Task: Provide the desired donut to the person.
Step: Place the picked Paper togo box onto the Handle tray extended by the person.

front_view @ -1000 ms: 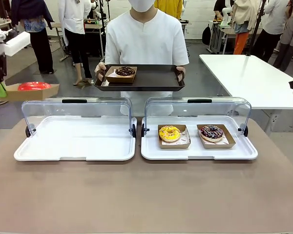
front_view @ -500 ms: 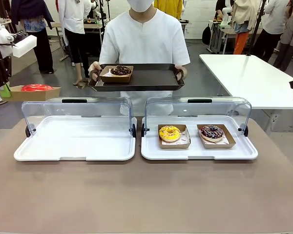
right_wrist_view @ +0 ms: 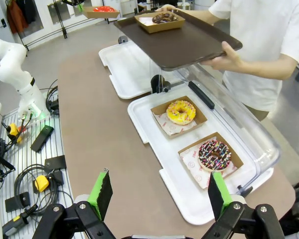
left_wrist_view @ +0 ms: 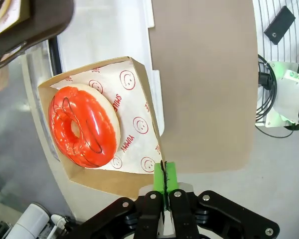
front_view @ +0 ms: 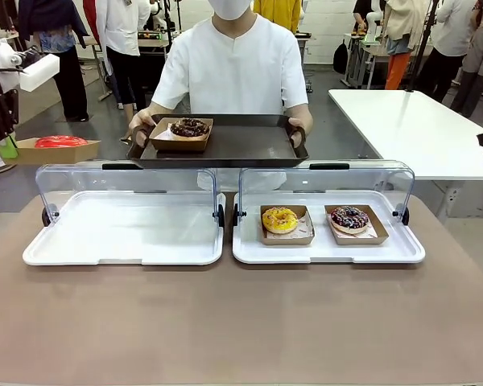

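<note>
Tray (front_view: 241, 143) has dropped toward the clear lids (front_view: 129, 189); left pincer (left_wrist_view: 165, 174) pinches carton (left_wrist_view: 109, 181) with red donut (left_wrist_view: 83, 125); right pincer (right_wrist_view: 159, 191) gapes.

A red donut held up, and a person waiting with a tray.
The red donut (left_wrist_view: 84, 127) is round and shiny, with thin dark lines on top. It lies flat on smiley paper in a brown paper box (left_wrist_view: 109, 180). The left fingers (left_wrist_view: 170, 175) pinch one corner of the box tight, up in the air. The person (front_view: 233, 72) in white stands across the counter (front_view: 241, 322), holding a dark tray (front_view: 249, 145) in both hands.
</note>
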Tool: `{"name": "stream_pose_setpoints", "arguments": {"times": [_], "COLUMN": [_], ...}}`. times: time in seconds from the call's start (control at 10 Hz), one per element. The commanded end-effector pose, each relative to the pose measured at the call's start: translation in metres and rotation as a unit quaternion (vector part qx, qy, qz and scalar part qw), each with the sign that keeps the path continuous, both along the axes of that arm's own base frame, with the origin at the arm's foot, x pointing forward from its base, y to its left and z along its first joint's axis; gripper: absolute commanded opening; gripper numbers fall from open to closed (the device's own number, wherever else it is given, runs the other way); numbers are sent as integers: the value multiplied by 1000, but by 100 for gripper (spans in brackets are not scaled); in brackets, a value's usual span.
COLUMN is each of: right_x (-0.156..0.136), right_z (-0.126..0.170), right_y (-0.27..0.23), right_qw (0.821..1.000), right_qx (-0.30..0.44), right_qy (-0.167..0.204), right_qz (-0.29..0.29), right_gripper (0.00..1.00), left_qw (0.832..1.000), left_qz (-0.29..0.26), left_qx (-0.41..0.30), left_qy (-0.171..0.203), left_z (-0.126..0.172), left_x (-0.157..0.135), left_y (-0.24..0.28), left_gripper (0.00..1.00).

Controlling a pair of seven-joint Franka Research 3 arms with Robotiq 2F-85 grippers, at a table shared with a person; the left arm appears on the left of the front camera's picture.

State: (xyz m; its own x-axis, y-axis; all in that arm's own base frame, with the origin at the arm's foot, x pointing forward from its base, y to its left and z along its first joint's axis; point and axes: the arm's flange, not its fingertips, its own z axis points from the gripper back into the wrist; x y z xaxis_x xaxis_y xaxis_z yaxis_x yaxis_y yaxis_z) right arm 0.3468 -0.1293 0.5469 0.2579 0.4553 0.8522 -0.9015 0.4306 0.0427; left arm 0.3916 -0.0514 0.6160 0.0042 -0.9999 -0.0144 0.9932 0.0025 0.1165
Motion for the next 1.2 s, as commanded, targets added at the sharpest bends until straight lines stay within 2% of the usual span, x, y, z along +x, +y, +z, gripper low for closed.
{"name": "stream_pose_setpoints", "arguments": {"times": [0.0,1.0,1.1], "right_x": [2,2,2], "right_z": [-1,-1,-1], "right_y": [1,1,1], "right_qw": [1000,1000,1000], "right_qx": [10,10,10], "right_qy": [-8,-8,-8], "right_qz": [3,3,3], "right_gripper": [100,100,100], "left_qw": [1000,1000,1000], "left_qz": [6,0,-12], "left_qx": [-2,0,-23], "left_qy": [-2,0,-16], "left_z": [3,0,45], "left_x": [-2,0,1], "left_y": [-2,0,-17], "left_gripper": [0,1,1]}}
